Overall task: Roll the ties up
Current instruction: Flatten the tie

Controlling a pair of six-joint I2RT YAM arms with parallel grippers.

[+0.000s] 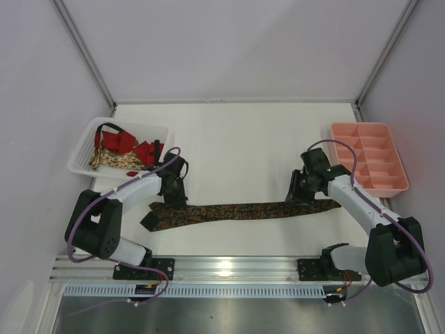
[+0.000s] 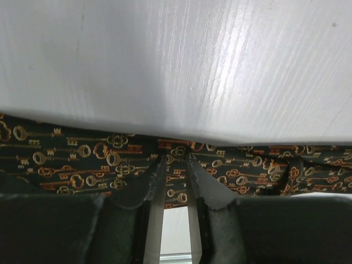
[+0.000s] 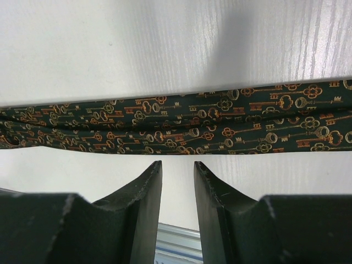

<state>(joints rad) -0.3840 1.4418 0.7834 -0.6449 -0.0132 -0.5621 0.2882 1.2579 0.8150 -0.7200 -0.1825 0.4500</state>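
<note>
Dark key-print necktie [image 1: 236,211] lies folded in half across the near part of the white table [image 1: 243,146], wide pointed end toward the left arm. Not yet rolled. Laid out straight like this, either end could start a roll.

Left gripper [image 1: 175,200] sits down on the tie near the wide end. In the left wrist view its jaws stand narrowly apart astride the tie's near edge, with patterned cloth between them and puckered at the fingertips [image 2: 157,171]. Whether the cloth is truly pinched cannot be told.

Right gripper [image 1: 300,195] is low by the folded end. The right wrist view shows its jaws a little apart with nothing between them, tips just short of the tie's edge. Likely placed there to steady that end.

White mesh basket [image 1: 80,149] at far left holds a red tie [image 1: 142,149] and a beige floral tie [image 1: 115,161], bunched, awaiting their turn. Pink compartment tray [image 1: 400,182] stands at far right, its slots bare.

Table surface matte white with faint grain. Pale plain panels close in three sides. Aluminium rail [image 1: 236,266] carries both arm bases.
</note>
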